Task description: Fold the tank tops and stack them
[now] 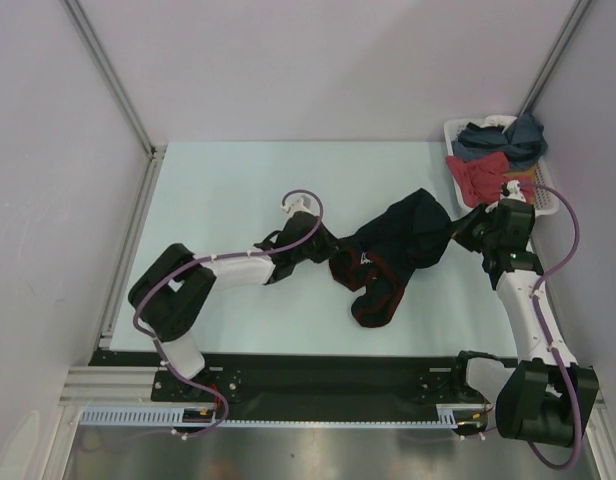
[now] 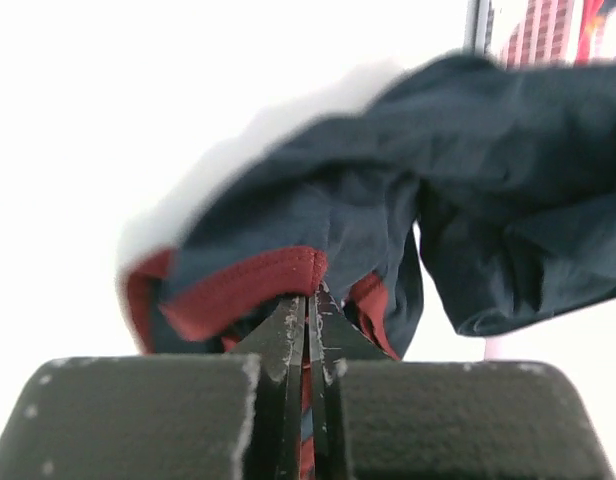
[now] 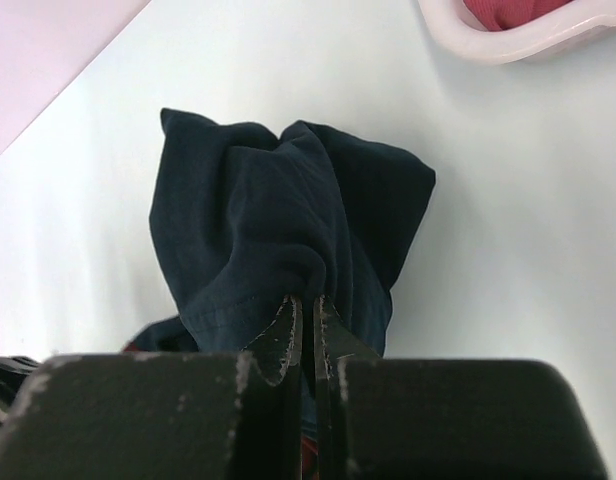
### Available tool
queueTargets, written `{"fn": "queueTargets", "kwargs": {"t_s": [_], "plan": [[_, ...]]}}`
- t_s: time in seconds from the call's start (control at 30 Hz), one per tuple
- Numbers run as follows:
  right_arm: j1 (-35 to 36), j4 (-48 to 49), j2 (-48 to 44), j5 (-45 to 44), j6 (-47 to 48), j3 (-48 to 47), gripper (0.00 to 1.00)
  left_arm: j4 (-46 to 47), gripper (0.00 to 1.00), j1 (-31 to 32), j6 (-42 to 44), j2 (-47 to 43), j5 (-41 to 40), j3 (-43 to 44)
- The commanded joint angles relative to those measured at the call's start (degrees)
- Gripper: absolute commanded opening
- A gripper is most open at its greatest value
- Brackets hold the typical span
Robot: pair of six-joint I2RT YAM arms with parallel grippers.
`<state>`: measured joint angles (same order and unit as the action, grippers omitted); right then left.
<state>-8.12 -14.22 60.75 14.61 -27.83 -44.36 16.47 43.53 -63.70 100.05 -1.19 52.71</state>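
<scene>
The dark navy tank top (image 1: pixel 403 240) with reddish trim is bunched and lifted between both arms over the middle of the table. My left gripper (image 1: pixel 333 250) is shut on its red-trimmed edge (image 2: pixel 253 285). My right gripper (image 1: pixel 458 228) is shut on a navy fold (image 3: pixel 278 240) at its other end. A loop with red trim (image 1: pixel 378 300) hangs down to the table. The slate-blue tank top (image 1: pixel 513 140) lies in the white basket (image 1: pixel 548 200) at the far right.
A red garment (image 1: pixel 478 175) lies in the basket beside the slate-blue top. The basket's rim shows in the right wrist view (image 3: pixel 508 40). Metal frame rails run along the table's left edge (image 1: pixel 133 230) and behind it.
</scene>
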Motion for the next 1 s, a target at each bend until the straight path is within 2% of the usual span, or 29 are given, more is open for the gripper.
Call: {"fn": "queueTargets", "kwargs": {"t_s": [0.0, 0.07, 0.2, 0.3, 0.47, 0.53, 0.67, 0.77, 0.8, 0.87, 0.9, 0.93, 0.97], "plan": [[-0.76, 1.48, -1.78, 0.94, -0.03, -1.17, 0.0, -4.76, 0.0, -5.44, 7.68, -9.66, -3.99, 4.24], [-1.2, 1.65, -2.04, 1.12, -0.99, -1.52, 0.0, -11.07, 0.0, -8.97, 10.25, -13.81, -2.77, 4.94], [-2.69, 2.0, -2.13, 3.4, -2.31, -1.52, 0.0, -16.03, 0.0, -22.92, 15.78, -24.43, 7.42, 5.21], [-3.31, 2.53, -2.65, 6.3, -2.58, -1.7, 0.0, -20.85, 0.0, -28.3, 20.45, -31.02, 10.59, 5.73], [-3.04, 6.92, -3.36, 17.35, -5.03, -4.24, 0.01, -28.4, 0.0, -30.87, 25.81, -36.5, 11.3, 11.26], [-2.78, 6.75, -3.62, 20.26, -6.09, -7.31, 0.02, -33.14, 0.0, -31.4, 27.31, -37.29, 11.56, 16.71], [-2.08, 2.98, -6.16, 21.95, -7.05, -10.31, 0.01, -40.28, 0.0, -31.57, 31.08, -41.32, 8.93, 23.75], [-1.28, 3.5, -10.55, 21.69, -10.83, -5.4, 0.04, -43.53, 0.0, -31.57, 32.24, -46.6, 5.07, 25.08], [-1.28, 3.32, -12.48, 21.25, -12.06, -1.82, 0.15, -43.97, 0.0, -31.57, 32.24, -47.74, 4.62, 24.03], [-1.37, 2.71, -14.25, 20.46, -14.43, 1.45, 0.25, -44.33, 0.0, -31.57, 31.11, -50.99, 5.23, 21.31], [-1.29, 2.79, -14.87, 20.02, -14.88, 3.47, 0.41, -43.9, 0.0, -31.57, 30.31, -51.96, 6.19, 16.42], [-1.11, 3.14, -16.44, 19.32, -15.14, 7.14, 0.5, -40.5, 0.0, -31.57, 29.0, -53.11, 9.77, 12.98], [-1.11, 2.97, -17.06, 18.71, -15.23, 9.09, 0.67, -38.72, 0.0, -31.57, 28.2, -55.2, 10.76, 5.9]]}}
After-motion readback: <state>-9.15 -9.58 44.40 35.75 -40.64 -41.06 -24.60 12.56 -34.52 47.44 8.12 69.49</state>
